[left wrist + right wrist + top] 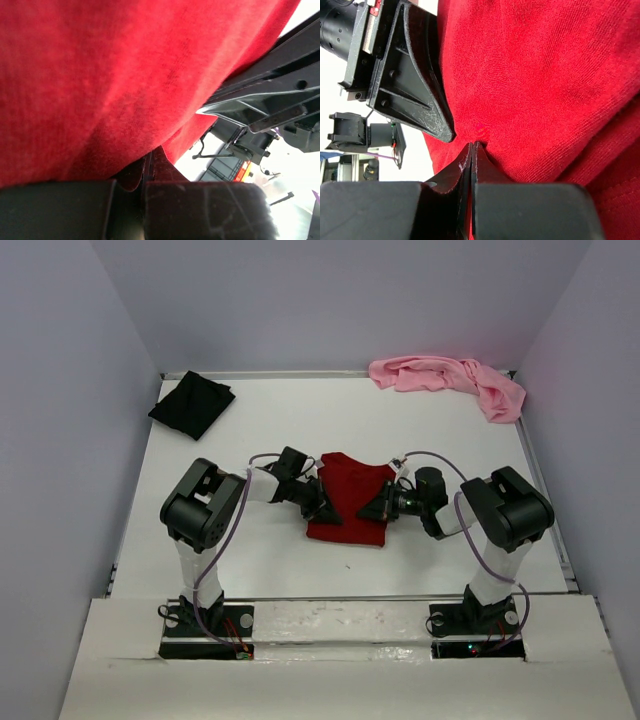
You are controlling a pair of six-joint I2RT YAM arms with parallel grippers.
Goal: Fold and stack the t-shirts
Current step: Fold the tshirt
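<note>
The dark red t-shirt lies partly folded in the middle of the table. My left gripper is shut on its left edge, and red cloth drapes over the closed tips. My right gripper is shut on the shirt's right side, its tips pinching the red cloth. The two grippers face each other, close together over the shirt's near half. The black t-shirt lies folded at the far left. The light pink t-shirt lies crumpled at the far right.
The white table is walled by grey panels on the left, back and right. Each wrist view shows the other gripper's black finger close by: the right one in the left wrist view, the left one in the right wrist view.
</note>
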